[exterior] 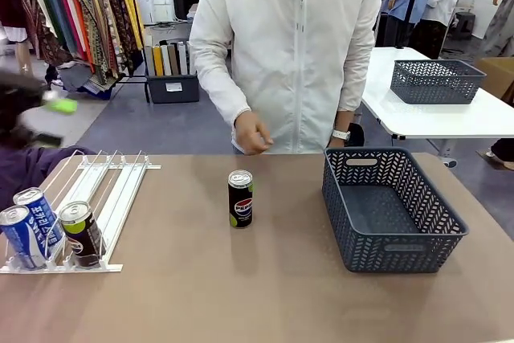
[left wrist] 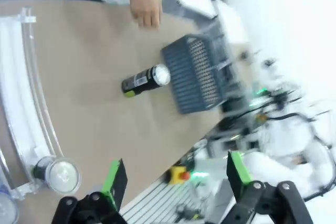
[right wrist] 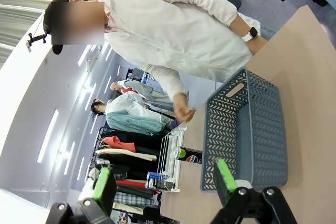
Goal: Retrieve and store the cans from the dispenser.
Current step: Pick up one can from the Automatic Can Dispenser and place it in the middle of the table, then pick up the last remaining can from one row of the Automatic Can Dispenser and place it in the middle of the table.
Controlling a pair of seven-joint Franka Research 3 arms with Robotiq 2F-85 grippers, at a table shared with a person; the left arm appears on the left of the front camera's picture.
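Standing upright, black Pepsi can [exterior: 240, 198] is sitting ahead of open left end effector [left wrist: 176, 161]; open right end effector [right wrist: 163, 169] is facing it across grey basket [right wrist: 223, 140].

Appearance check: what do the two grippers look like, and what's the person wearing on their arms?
Both the left gripper and right gripper have black linkage jaws tipped with bright green pads, with round pivot bolts showing at the joints. The person wears long white zip-jacket sleeves and a white-strapped wristwatch.
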